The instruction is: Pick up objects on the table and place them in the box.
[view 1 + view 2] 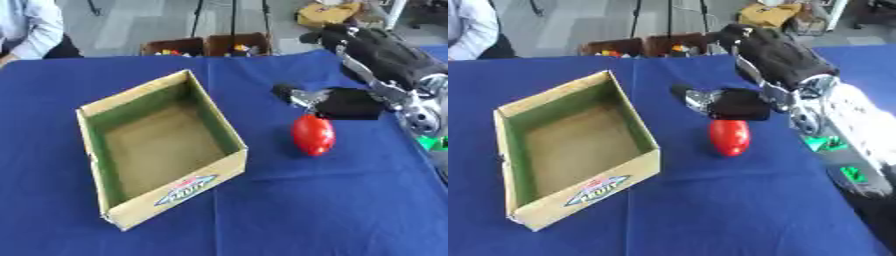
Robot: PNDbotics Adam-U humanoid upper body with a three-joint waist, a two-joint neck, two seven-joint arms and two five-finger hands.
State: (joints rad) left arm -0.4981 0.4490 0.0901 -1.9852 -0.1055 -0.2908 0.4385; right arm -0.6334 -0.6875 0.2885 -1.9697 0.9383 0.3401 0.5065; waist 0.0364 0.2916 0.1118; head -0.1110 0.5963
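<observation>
Here my right hand [337, 102] hangs over the red egg-shaped thing [312, 134] near the table's [332, 210] middle; whether its fingers pinch it I cannot tell. The box [166, 195] stands apart, leftward.

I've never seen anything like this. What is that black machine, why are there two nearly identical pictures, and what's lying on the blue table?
Both pictures come from the two eyes of a camera in a humanoid robot's head, looking down at its work. The black arm entering from the right ends in its right hand, hovering just above a red egg-shaped object on the blue cloth. Whether it grips the object is unclear. To the left stands an open cardboard box, empty inside, where objects should go. The left hand isn't visible.
</observation>
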